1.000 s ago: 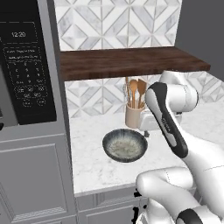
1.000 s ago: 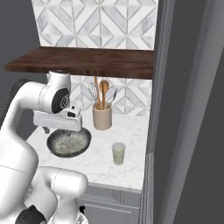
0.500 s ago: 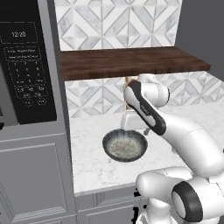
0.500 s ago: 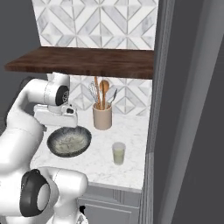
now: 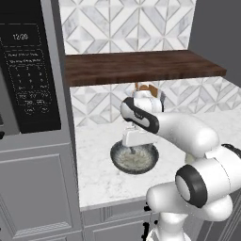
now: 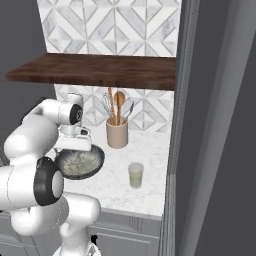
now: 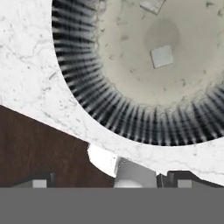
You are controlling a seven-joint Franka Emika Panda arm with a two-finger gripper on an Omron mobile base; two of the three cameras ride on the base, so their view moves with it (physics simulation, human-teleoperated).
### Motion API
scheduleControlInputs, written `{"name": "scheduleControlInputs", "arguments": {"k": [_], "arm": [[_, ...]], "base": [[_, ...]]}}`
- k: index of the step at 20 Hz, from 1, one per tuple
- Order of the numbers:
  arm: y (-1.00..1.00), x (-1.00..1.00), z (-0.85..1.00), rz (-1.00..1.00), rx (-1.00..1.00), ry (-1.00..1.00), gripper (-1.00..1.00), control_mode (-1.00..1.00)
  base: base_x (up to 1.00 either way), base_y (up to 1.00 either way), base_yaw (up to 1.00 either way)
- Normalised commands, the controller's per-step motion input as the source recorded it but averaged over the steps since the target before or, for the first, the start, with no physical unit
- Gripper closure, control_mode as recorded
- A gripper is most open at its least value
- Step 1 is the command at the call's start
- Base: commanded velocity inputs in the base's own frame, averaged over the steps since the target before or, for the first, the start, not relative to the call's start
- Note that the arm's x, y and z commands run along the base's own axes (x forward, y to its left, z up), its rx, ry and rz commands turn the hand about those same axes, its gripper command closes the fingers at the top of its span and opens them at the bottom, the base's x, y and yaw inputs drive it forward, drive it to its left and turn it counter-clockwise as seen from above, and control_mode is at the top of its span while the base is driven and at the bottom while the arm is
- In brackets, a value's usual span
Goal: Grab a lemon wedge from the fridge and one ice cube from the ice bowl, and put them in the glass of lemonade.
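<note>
while poised just above the ice bowl (image 5: 134, 159), gripper (image 5: 133, 149) pointing straight down over the bowl's left-middle; finger spread impossible to judge, since the tips (image 7: 39, 183) barely show at the bottom of the hand view and the base views hide them behind the white hand block. nothing visibly held. two pale square ice cubes in the bowl's speckled grey-white inside: one ice cube (image 7: 162, 56) near the middle, another (image 7: 152, 5) at the upper edge of the hand view. dark ribbed rim of the bowl running across that view, white marble counter (image 5: 96, 164) outside it.

compared with a second ago: arm swung from the right side of the counter, where it was beside the beige pot of wooden spoons (image 6: 117, 133), over to the left and folded down above the bowl. half a second ago already over the bowl but higher; now lower and closer to the cubes. judged meaning: ice pick-up under way, descent not finished, cube not yet reached.

glass of lemonade (image 6: 135, 175) standing on the counter to the right of the bowl and a little nearer, well clear of the arm. fridge (image 6: 215, 125) edging the right side, no lemon wedge visible. dark wooden shelf (image 5: 141, 68) above, microwave panel (image 5: 28, 70) on the left.
</note>
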Motion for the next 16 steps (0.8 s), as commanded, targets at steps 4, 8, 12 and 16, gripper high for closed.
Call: {"name": "scheduleControlInputs", "arguments": {"k": [4,8,12,16], "arm": [[0.00,0.00,-0.66,0.00,-0.03,-0.04,-1.00,-1.00],[0.00,0.02,-0.43,0.00,0.00,-0.11,-1.00,-1.00],[0.00,0.20,-0.36,0.00,0.00,-0.13,-1.00,-1.00],[0.00,0.34,-0.16,0.01,0.00,-0.11,-1.00,-1.00]], "base": [[0.00,0.00,0.00],[0.00,0.00,0.00],[0.00,0.00,0.00],[0.00,0.00,0.00]]}}
